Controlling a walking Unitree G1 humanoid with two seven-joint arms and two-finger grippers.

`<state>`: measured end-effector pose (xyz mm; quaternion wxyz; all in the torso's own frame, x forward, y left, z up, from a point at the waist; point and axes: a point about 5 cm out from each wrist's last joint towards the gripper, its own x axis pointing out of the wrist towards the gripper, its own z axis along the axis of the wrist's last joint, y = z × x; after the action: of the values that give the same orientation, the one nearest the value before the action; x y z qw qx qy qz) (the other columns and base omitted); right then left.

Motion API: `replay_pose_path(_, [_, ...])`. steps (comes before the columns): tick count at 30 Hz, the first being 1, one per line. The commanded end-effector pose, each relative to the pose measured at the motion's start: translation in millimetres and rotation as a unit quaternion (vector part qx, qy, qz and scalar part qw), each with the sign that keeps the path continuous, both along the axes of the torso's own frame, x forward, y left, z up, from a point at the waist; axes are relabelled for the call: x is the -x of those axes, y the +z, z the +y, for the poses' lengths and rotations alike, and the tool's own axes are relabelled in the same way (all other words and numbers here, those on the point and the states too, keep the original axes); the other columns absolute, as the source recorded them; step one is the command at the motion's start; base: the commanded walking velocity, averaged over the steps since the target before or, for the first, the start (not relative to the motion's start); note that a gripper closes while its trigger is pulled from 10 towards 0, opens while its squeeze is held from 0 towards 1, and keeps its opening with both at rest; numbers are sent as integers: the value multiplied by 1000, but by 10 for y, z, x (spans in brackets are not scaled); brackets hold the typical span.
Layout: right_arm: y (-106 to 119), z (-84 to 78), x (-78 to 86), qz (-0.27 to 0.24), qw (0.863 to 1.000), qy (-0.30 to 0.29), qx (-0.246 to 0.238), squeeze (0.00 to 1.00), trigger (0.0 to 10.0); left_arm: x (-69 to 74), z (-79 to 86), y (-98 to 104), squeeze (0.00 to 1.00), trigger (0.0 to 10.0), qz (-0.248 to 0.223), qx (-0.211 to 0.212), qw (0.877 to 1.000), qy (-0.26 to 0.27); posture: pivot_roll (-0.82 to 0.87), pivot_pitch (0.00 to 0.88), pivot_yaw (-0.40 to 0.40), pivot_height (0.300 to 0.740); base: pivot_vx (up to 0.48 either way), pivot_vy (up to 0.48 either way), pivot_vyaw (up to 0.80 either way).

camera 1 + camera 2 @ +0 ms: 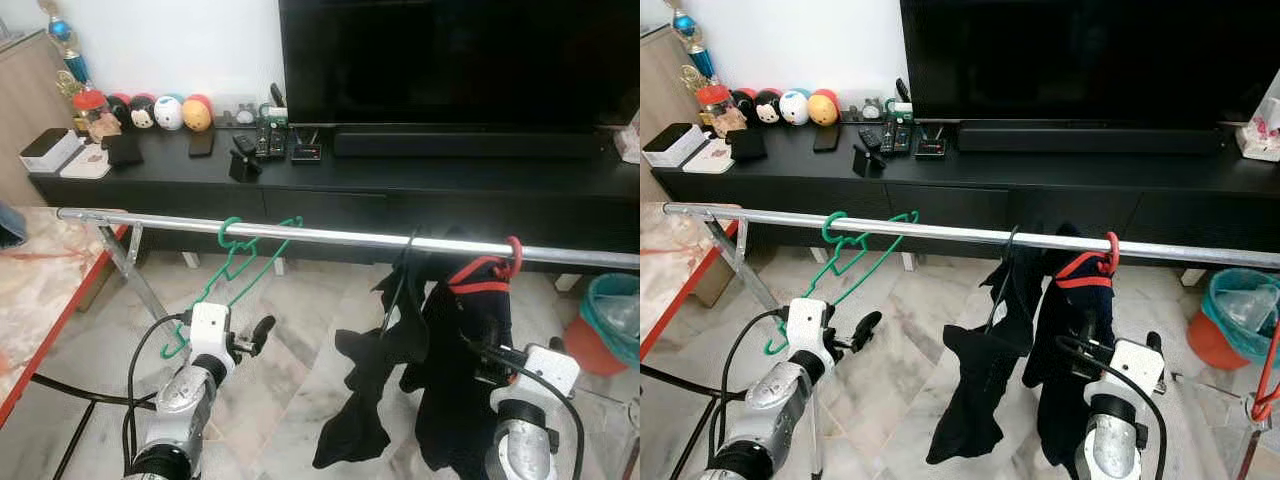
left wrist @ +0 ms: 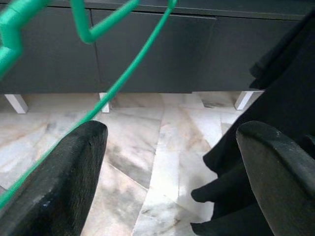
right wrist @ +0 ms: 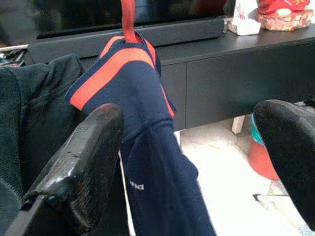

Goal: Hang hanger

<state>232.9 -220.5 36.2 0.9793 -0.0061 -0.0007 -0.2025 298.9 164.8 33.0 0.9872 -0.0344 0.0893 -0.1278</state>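
Green hanger (image 1: 243, 262) hooked over metal rail (image 1: 330, 236), left part, hanging empty and slanting down toward my left gripper (image 2: 162, 172). I see that gripper just right of hanger's low end, fingers spread wide, gripping nothing; one hanger wire passes beside left finger (image 2: 64, 177), contact unclear. Further right on rail: black garment (image 1: 385, 380), then navy garment with orange trim (image 3: 142, 128) on red hanger (image 1: 512, 256). My right gripper (image 3: 197, 162) just near of navy garment, fingers wide apart, holding nothing. Black TV cabinet (image 1: 420, 185) behind rail.
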Motion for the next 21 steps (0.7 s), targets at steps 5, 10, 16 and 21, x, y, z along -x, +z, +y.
replay_pose_path(5, [7, 47, -35, 2, 1000, 12, 1, 0, 10000, 39, 10, -45, 0, 10000, 6, 3, 1000, 1, -44, 0, 48, 740, -244, 0, 0])
replay_pose_path(10, [0, 50, -41, 4, 1000, 14, -1, 0, 10000, 41, 11, -48, 0, 10000, 6, 3, 1000, 1, -44, 0, 48, 740, -245, 0, 0])
replay_pose_path(16, [-5, 65, -50, 6, 1000, 16, -2, 0, 10000, 36, 12, -42, 0, 10000, 5, 3, 1000, 0, -43, 0, 50, 740, -249, 0, 0])
replay_pose_path(21, [-8, 83, -61, 7, 1000, 18, -5, 0, 10000, 34, -3, -41, 0, 10000, 5, 4, 1000, -3, -41, 0, 53, 740, -253, 0, 0])
